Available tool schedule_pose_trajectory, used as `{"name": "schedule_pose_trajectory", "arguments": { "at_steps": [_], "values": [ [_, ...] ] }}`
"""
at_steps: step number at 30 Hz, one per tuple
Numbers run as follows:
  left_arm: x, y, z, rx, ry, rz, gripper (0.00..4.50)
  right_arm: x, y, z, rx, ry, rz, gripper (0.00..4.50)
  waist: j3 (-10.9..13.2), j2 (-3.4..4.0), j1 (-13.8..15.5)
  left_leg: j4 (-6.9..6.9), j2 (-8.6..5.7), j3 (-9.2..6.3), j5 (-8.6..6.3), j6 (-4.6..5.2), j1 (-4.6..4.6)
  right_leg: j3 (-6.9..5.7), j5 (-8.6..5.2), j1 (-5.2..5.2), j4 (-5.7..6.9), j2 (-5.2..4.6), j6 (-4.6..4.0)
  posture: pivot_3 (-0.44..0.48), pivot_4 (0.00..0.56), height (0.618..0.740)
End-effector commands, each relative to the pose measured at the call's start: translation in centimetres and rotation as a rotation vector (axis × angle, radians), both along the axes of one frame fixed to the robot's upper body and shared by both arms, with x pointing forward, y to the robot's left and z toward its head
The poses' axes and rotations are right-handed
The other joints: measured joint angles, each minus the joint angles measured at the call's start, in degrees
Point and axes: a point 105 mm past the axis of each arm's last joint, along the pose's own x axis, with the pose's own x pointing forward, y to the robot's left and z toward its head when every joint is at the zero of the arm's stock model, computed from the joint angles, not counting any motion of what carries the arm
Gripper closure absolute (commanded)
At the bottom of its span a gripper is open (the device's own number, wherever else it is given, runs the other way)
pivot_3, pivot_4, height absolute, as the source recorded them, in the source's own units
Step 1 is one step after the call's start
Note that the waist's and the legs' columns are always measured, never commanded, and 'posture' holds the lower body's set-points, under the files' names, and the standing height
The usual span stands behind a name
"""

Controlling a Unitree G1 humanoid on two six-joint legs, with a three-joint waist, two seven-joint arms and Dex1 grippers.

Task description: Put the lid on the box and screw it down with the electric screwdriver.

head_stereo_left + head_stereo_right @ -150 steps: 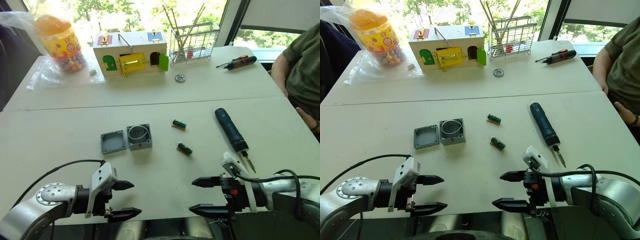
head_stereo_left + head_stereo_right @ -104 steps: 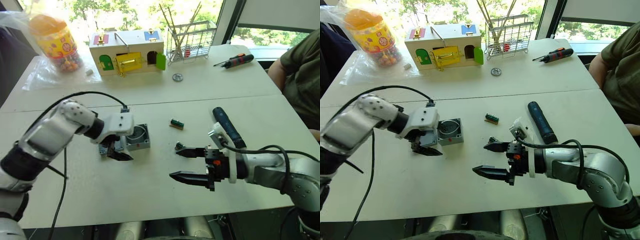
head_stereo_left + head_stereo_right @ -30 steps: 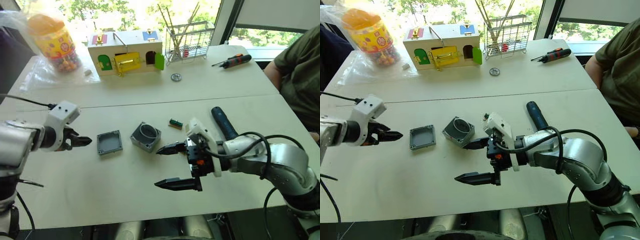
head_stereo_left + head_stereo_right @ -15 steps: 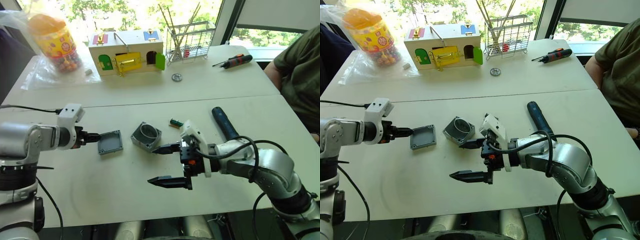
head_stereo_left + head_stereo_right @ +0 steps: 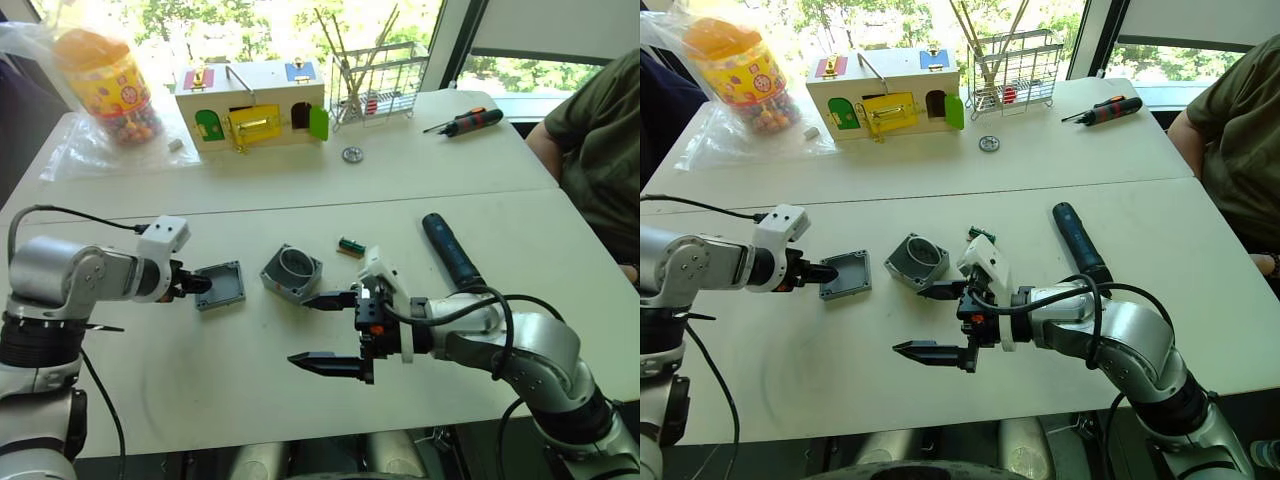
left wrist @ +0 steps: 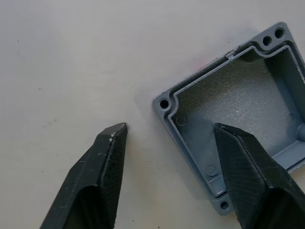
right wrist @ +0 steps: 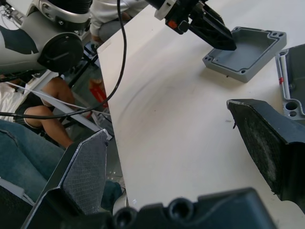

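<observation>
Lid (image 5: 221, 285): lies flat on the white tabletop (image 5: 180, 400), hollow side up, raised rim and corner screw holes showing — just to the left of the box and apart from it.

Box (image 5: 292, 272): grey, flat on its base and turned at an angle, its round ring facing up; it sits near the middle of the tabletop, between the lid and the right end effector.

Electric screwdriver (image 5: 449, 249): lies flat well to the right of the box, dark barrel running toward the far side, untouched.

Left end effector (image 6: 169, 131): low at the lid's left edge, fingers apart; in the left wrist view one finger (image 6: 102, 167) rests over bare tabletop outside the lid's corner and the other is over the lid's hollow — the rim runs between them, not clamped.

Right end effector (image 5: 326, 332): hovers just in front of and to the right of the box, fingers spread wide and holding nothing; the upper fingertip is near the box's right edge.

Small green part (image 5: 350, 245): on the tabletop beyond the right end effector, between box and electric screwdriver.

Far side: colourful wooden house box (image 5: 252, 103), wire rack (image 5: 388, 75), candy jar (image 5: 103, 85) in plastic wrap, black-and-orange hand screwdriver (image 5: 465, 121), a small round metal piece (image 5: 351, 154).

Person (image 5: 600, 150): seated at the right edge, in a dark green sleeve.
</observation>
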Motion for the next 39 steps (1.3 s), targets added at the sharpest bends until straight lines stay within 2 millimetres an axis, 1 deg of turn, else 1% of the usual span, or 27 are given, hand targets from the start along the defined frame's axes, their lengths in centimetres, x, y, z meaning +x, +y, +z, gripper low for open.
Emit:
{"name": "schedule_pose_trajectory", "arguments": {
  "at_steps": [1, 2, 3, 4, 8, 12, 14, 15, 16, 17, 18, 19, 20, 21, 22, 23, 24, 26, 28, 30, 31, 32, 34, 37, 39],
  "values": [
    [-0.7, -0.3, -1.1, 0.020, 0.044, -0.012, 3.32, -0.2, 0.0, 0.9, 0.030, -0.048, -0.001, 0.00, 0.0, 0.01, 0.0, 0.00, 0.00, 0.01, 0.00, 0.00, 0.00, 0.01, 0.00, 0.00, 0.00, -0.01, 0.00, 0.000, 0.150, 0.740],
    [-0.7, -0.3, -1.3, 0.018, 0.044, -0.009, 3.90, -0.1, -0.1, 0.9, 0.029, -0.047, -0.002, 0.00, 0.0, 0.02, 0.0, 0.00, 0.00, 0.01, 0.00, 0.00, 0.00, 0.01, 0.00, 0.00, 0.00, -0.01, 0.00, 0.000, 0.150, 0.740],
    [-0.8, -0.4, -1.4, 0.016, 0.045, -0.007, 4.33, -0.1, -0.1, 0.9, 0.028, -0.048, -0.004, 0.00, 0.0, 0.07, 0.1, 0.00, 0.00, 0.01, 0.00, 0.00, 0.01, 0.01, 0.00, 0.00, 0.00, 0.00, 0.00, 0.000, 0.150, 0.740],
    [-0.8, -0.4, -1.5, 0.015, 0.046, -0.004, 4.47, -0.1, -0.1, 0.9, 0.026, -0.047, -0.004, 0.00, -0.1, 0.09, 0.1, 0.00, 0.00, 0.01, 0.00, 0.00, 0.04, 0.01, 0.00, -0.02, 0.00, -0.01, 0.00, 0.000, 0.150, 0.740],
    [-0.6, -0.7, -1.9, -0.002, 0.036, 0.025, 4.47, 0.0, -0.5, 0.8, 0.015, -0.042, -0.009, 0.00, -0.2, 0.24, 0.3, 0.00, -0.02, 0.01, 0.00, 0.00, 0.10, 0.01, 0.00, -0.02, 0.00, -0.02, 0.00, 0.000, 0.150, 0.740],
    [-0.2, -0.7, -1.6, -0.008, 0.002, 0.055, 4.47, 0.2, -0.8, 1.1, 0.016, -0.041, -0.016, 0.00, -0.2, 0.35, 0.9, 0.01, -0.05, 0.01, 0.00, 0.00, 0.13, 0.00, 0.00, 0.00, -0.01, -0.03, 0.00, 0.000, 0.150, 0.740],
    [1.1, -0.8, 0.0, -0.016, -0.111, 0.043, 4.47, 1.0, -1.3, 2.1, 0.072, -0.020, -0.049, 0.00, -0.2, 0.35, 1.4, 0.02, -0.05, 0.01, 0.00, -0.01, 0.15, 0.00, 0.00, 0.00, 0.00, -0.02, 0.00, 0.000, 0.150, 0.740],
    [2.0, -0.6, 1.2, -0.040, -0.181, 0.046, 4.47, 1.6, -1.5, 3.1, 0.127, -0.009, -0.069, 0.00, -0.2, 0.34, 1.5, 0.03, -0.04, 0.01, 0.02, -0.03, 0.15, 0.00, 0.00, 0.00, 0.00, -0.02, 0.00, 0.000, 0.150, 0.740],
    [3.2, -0.5, 3.2, -0.056, -0.303, 0.024, 4.47, 2.3, -1.7, 4.3, 0.187, -0.010, -0.097, 0.00, -0.2, 0.31, 1.5, 0.03, -0.04, 0.00, 0.03, -0.05, 0.14, -0.01, 0.01, 0.01, 0.00, -0.02, -0.01, 0.000, 0.150, 0.740],
    [3.9, -0.5, 4.5, -0.063, -0.381, 0.003, 4.47, 2.7, -2.0, 5.0, 0.223, -0.009, -0.114, 0.00, -0.2, 0.27, 1.5, 0.05, -0.04, -0.02, 0.04, -0.07, 0.13, -0.01, 0.02, 0.03, 0.00, -0.02, -0.03, 0.000, 0.150, 0.740],
    [4.5, -0.4, 5.5, -0.100, -0.424, 0.011, 4.47, 3.7, -2.2, 5.7, 0.254, -0.010, -0.158, 0.00, -0.2, 0.26, 1.5, 0.05, -0.03, -0.02, 0.07, -0.12, 0.08, -0.02, 0.03, 0.04, 0.00, -0.02, -0.06, 0.000, 0.150, 0.740],
    [4.8, -0.5, 6.3, -0.111, -0.465, -0.010, 4.47, 4.8, -2.4, 5.9, 0.261, -0.006, -0.218, 0.00, -0.2, 0.25, 1.4, 0.05, -0.03, -0.02, 0.08, -0.14, 0.02, -0.02, 0.04, 0.05, 0.00, -0.03, -0.06, 0.000, 0.150, 0.740],
    [5.3, -0.8, 7.2, -0.124, -0.515, -0.035, 4.47, 6.4, -2.6, 6.2, 0.275, 0.009, -0.295, 0.00, -0.2, 0.25, 1.4, 0.05, -0.03, -0.02, 0.08, -0.14, 0.02, -0.04, 0.04, 0.03, -0.02, -0.03, -0.06, 0.000, 0.150, 0.740],
    [5.6, -1.0, 7.9, -0.130, -0.552, -0.058, 4.47, 7.4, -2.8, 6.3, 0.284, 0.022, -0.346, 0.00, -0.2, 0.25, 1.3, 0.02, -0.03, -0.01, 0.08, -0.14, 0.02, -0.03, 0.04, 0.01, -0.04, -0.03, -0.06, 0.000, 0.150, 0.740],
    [6.0, -1.3, 8.9, -0.142, -0.598, -0.072, 4.47, 8.4, -2.8, 6.6, 0.303, 0.042, -0.386, 0.00, -0.2, 0.25, 1.2, -0.02, -0.04, 0.01, 0.08, -0.14, 0.01, -0.02, 0.04, 0.01, -0.05, -0.04, -0.06, 0.000, 0.150, 0.740],
    [6.5, -1.7, 10.3, -0.160, -0.661, -0.091, 4.47, 9.4, -2.5, 7.3, 0.339, 0.065, -0.412, 0.00, -0.2, 0.25, 1.1, -0.08, -0.04, 0.05, 0.08, -0.14, 0.01, -0.01, 0.04, -0.01, -0.05, -0.06, -0.06, 0.000, 0.150, 0.740],
    [6.8, -2.0, 11.2, -0.172, -0.701, -0.104, 4.47, 10.0, -2.2, 7.8, 0.361, 0.083, -0.423, 0.00, -0.2, 0.25, 0.9, -0.12, -0.04, 0.07, 0.09, -0.15, 0.01, 0.00, 0.04, -0.05, -0.04, -0.06, -0.06, 0.000, 0.150, 0.740],
    [7.3, -3.3, 13.2, -0.181, -0.790, -0.160, 4.47, 11.3, -1.2, 9.1, 0.404, 0.097, -0.436, 0.00, -0.2, 0.25, 0.5, -0.19, -0.03, 0.08, 0.11, -0.18, -0.02, -0.02, 0.04, -0.11, -0.03, -0.04, -0.06, 0.000, 0.150, 0.740],
    [7.5, -4.8, 14.5, -0.205, -0.846, -0.204, 4.47, 12.2, -0.5, 9.8, 0.423, 0.108, -0.451, 0.00, -0.2, 0.25, -0.1, -0.28, -0.04, 0.07, 0.15, -0.23, -0.04, -0.04, 0.04, -0.16, -0.02, -0.04, -0.06, 0.000, 0.150, 0.740],
    [7.7, -6.5, 15.7, -0.255, -0.895, -0.233, 4.47, 13.4, 0.1, 9.9, 0.447, 0.187, -0.490, 0.00, -0.2, 0.25, -0.4, -0.35, -0.04, 0.08, 0.15, -0.24, -0.04, -0.06, 0.04, -0.18, -0.03, -0.04, -0.05, 0.000, 0.150, 0.740],
    [7.7, -7.6, 16.2, -0.281, -0.918, -0.260, 4.47, 13.3, 0.5, 9.9, 0.451, 0.203, -0.475, 0.00, -0.2, 0.25, -0.5, -0.35, -0.04, 0.08, 0.15, -0.23, -0.04, -0.06, 0.04, -0.19, -0.01, -0.04, -0.05, 0.000, 0.150, 0.740],
    [7.7, -8.3, 16.5, -0.296, -0.930, -0.277, 4.47, 13.2, 0.8, 10.0, 0.453, 0.209, -0.462, 0.00, -0.2, 0.25, -0.5, -0.36, -0.04, 0.07, 0.16, -0.24, -0.04, -0.07, 0.04, -0.20, -0.01, -0.04, -0.05, 0.000, 0.150, 0.740],
    [7.6, -9.6, 16.5, -0.304, -0.942, -0.314, 4.47, 13.0, 1.1, 9.8, 0.441, 0.208, -0.445, 0.00, -0.2, 0.25, -0.8, -0.39, -0.04, 0.09, 0.16, -0.24, -0.04, -0.07, 0.04, -0.24, 0.00, -0.04, -0.05, 0.000, 0.150, 0.740],
    [7.4, -10.5, 16.5, -0.323, -0.941, -0.336, 4.47, 13.0, 1.0, 9.7, 0.433, 0.212, -0.445, 0.00, -0.2, 0.25, -1.8, -0.41, -0.04, 0.13, 0.16, -0.24, -0.04, -0.06, 0.04, -0.28, 0.05, -0.04, -0.05, 0.000, 0.150, 0.740],
    [7.3, -10.9, 16.5, -0.343, -0.940, -0.344, 4.47, 13.1, 0.8, 9.6, 0.432, 0.210, -0.451, 0.00, -0.2, 0.25, -2.0, -0.41, -0.04, 0.13, 0.16, -0.24, -0.04, -0.06, 0.04, -0.32, 0.11, -0.04, -0.05, 0.000, 0.150, 0.740]
  ]
}}
